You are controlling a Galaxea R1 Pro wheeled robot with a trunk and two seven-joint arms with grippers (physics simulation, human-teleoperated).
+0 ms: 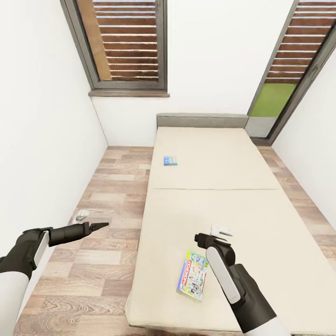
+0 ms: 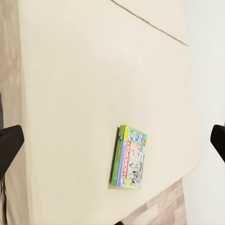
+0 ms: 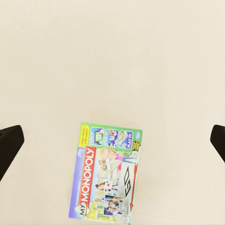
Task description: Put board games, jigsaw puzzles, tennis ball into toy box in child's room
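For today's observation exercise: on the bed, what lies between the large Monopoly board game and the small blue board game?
In the head view, only bare beige mattress and the seam between its halves separate the Monopoly board game from the small blue board game on the bed.

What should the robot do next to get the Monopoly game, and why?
Probably lower the right hand onto the Monopoly game. Its fingers are open and empty above the bed, with the box flat just under them, and it sits nearer than the left hand.

Beige two-part bed [image 1: 219, 196] (grey headboard) with large pale-green board game [image 1: 192, 275] and small blue one [image 1: 170, 161]
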